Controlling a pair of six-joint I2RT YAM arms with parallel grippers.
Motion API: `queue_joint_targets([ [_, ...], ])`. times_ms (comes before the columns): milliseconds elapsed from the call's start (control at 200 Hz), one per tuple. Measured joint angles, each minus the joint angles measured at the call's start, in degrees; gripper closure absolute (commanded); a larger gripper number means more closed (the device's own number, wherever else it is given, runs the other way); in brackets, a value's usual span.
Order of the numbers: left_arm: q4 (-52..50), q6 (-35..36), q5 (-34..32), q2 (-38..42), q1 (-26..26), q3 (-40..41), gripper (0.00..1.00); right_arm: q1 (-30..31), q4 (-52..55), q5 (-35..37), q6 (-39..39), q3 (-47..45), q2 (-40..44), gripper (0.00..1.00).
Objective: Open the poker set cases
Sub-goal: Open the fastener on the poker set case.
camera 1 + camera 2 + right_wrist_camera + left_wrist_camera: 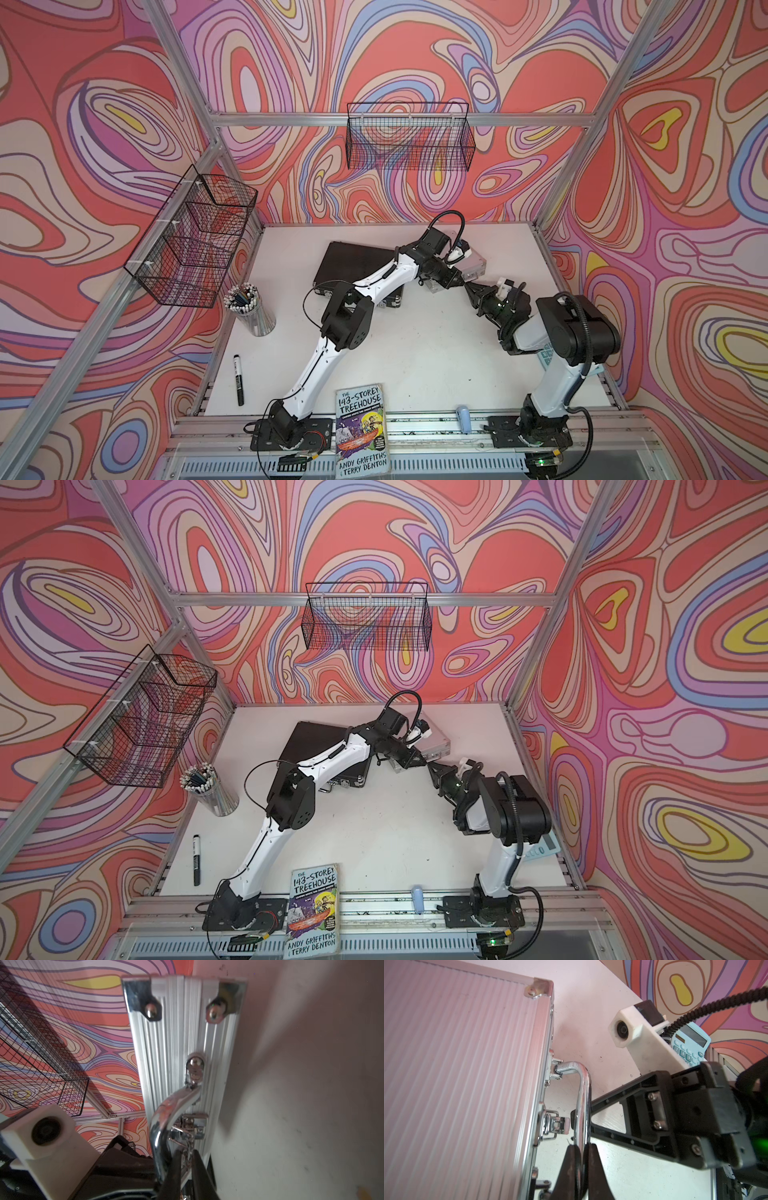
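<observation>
1. The worktop (415,353) carries 2 cases at its rear.
2. The wider case (353,259) lies left of centre. The smaller case (476,264) lies to its right, with the handle (582,1088) side facing front-right.
3. The left gripper (582,1153) sits at that side, with 1 of its fingers (571,1167) on each side of the handle.
4. The right gripper (185,1155) sits front-right of the smaller case, at the latch (556,1125).
5. A pencil cup (249,307) stands near the left edge, with a marker (238,380) in front of it.
6. A book (360,428) lies across the front rail (415,424), at centre.
7. A calculator (545,358) lies at the right edge.
8. 2 wire baskets hang above the worktop: 1 on the rear frame (409,137) and 1 on the left frame (191,237).
</observation>
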State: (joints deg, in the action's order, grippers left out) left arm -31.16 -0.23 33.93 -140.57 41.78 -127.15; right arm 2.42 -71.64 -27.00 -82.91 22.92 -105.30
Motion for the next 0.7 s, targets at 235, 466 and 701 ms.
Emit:
queue_joint_targets([
  [235,0.1,0.2,0.3,-1.2,-0.1,1.4,1.0,-3.5,2.8,-2.3,3.3,-2.5,4.4,0.68],
  [466,0.3,1.3,0.5,-2.0,0.0,3.4,1.0,-5.2,13.5,-3.5,9.7,-0.8,12.2,0.61],
  [701,2.9,1.5,0.6,-1.4,0.0,5.6,1.0,-5.2,31.0,-4.1,18.1,6.1,13.9,0.56],
])
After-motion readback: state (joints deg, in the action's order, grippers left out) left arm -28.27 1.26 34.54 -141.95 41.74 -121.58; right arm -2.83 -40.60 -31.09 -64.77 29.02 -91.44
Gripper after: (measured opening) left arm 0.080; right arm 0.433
